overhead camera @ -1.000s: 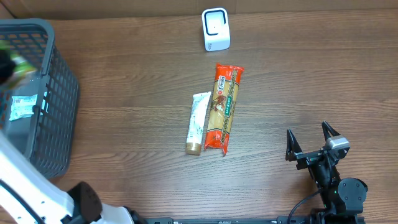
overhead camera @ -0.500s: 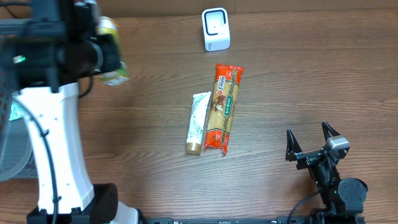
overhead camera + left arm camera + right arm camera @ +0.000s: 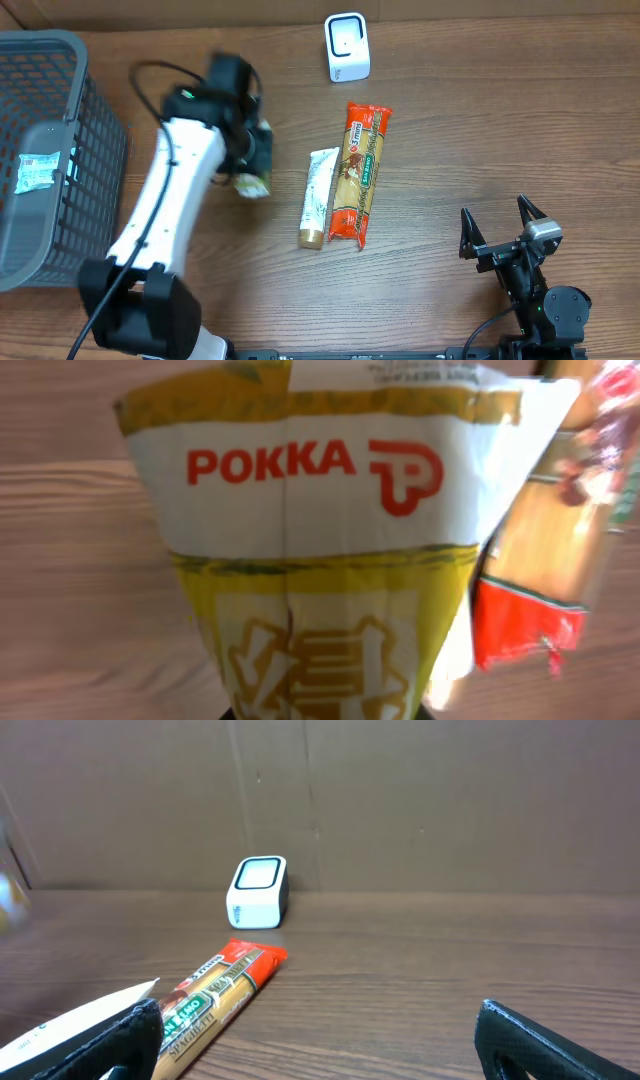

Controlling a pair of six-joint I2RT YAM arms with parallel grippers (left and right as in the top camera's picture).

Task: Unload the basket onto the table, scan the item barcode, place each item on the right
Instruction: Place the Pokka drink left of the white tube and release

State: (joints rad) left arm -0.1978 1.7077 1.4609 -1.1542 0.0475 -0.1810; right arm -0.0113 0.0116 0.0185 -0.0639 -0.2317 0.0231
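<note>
Overhead: we've got the yellow-and-white Pokka pack point(image 3: 300, 510) pinched in our left gripper point(image 3: 250, 168), not yet at the far white box scanner point(image 3: 347, 47); right gripper point(image 3: 495, 212) spread.

drink pack point(image 3: 300, 560) clamped in left gripper point(image 3: 250, 168): red "POKKA" plus red P logo on white band, white character on yellow beneath, cut off | pasta packet point(image 3: 215, 990) ahead-left of right gripper point(image 3: 330, 1055): "SPAGHETTI" | white label point(image 3: 37, 172) far from both jaws: too small to read

Items on the table, counted. One scanner point(image 3: 347, 47). Before it lie one spaghetti packet point(image 3: 361, 174) and one tube. Well to its left is one basket point(image 3: 105, 170), holding seemingly one labelled item point(image 3: 38, 170), partly obscured by mesh.
</note>
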